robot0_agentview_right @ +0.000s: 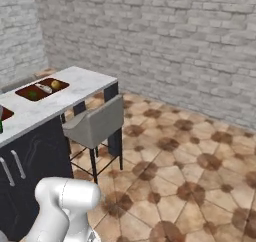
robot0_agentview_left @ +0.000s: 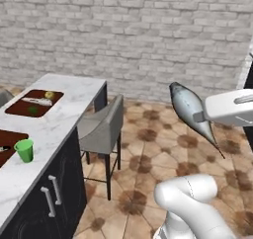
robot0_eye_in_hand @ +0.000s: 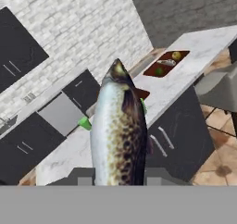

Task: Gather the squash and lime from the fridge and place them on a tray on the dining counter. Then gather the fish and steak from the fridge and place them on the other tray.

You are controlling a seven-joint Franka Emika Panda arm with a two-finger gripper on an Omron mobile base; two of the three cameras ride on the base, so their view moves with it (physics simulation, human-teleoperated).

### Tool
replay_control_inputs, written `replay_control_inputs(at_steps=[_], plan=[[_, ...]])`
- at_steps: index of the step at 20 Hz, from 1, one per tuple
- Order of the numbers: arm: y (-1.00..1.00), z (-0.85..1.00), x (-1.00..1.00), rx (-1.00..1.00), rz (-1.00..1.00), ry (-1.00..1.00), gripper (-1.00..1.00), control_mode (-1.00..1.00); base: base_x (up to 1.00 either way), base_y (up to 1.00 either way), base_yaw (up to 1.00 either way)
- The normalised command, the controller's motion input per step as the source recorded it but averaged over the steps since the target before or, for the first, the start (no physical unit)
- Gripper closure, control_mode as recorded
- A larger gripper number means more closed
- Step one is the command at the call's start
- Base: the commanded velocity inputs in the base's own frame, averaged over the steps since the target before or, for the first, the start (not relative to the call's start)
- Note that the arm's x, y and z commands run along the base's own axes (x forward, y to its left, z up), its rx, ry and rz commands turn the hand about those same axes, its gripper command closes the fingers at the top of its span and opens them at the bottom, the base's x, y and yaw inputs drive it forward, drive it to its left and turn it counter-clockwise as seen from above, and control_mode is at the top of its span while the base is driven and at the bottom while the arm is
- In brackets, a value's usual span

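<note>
Silvery-grey fish hangs in mid-air over the tiled floor, clamped in the pincer, head up and tail slanting down. From the hand view the fish rises straight out of the closed jaws, mottled brown along one flank.

Dining worktop, white marble over dark cabinets, lies well apart to the left. Far tray already carries a yellowish squash and a small green lime, with a pale elongated item between them that is too small to name. Near tray sits by the worktop's front edge beside a green cup; a thin dark utensil lies on it, otherwise it looks free of food.

Grey stool stands against the worktop's side.

Judgement: first half looks done, produce delivered. Fish is in transit; it has to reach the near tray, then the steak must be fetched from the fridge.
</note>
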Motion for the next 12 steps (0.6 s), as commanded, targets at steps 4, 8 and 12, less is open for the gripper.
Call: replay_control_inputs(at_steps=[4, 8, 12], plan=[[0.0, 0.0, 0.0, 0.0, 0.0, 0.0, 1.0, 1.0, 0.69, 0.0, 0.45], [0.0, 0.0, 0.0, 0.0, 0.0, 0.0, 1.0, 1.0, 0.88, 0.0, 0.42], [0.0, 0.0, 0.0, 0.0, 0.0, 0.0, 1.0, 1.0, 0.85, 0.02, 0.4]])
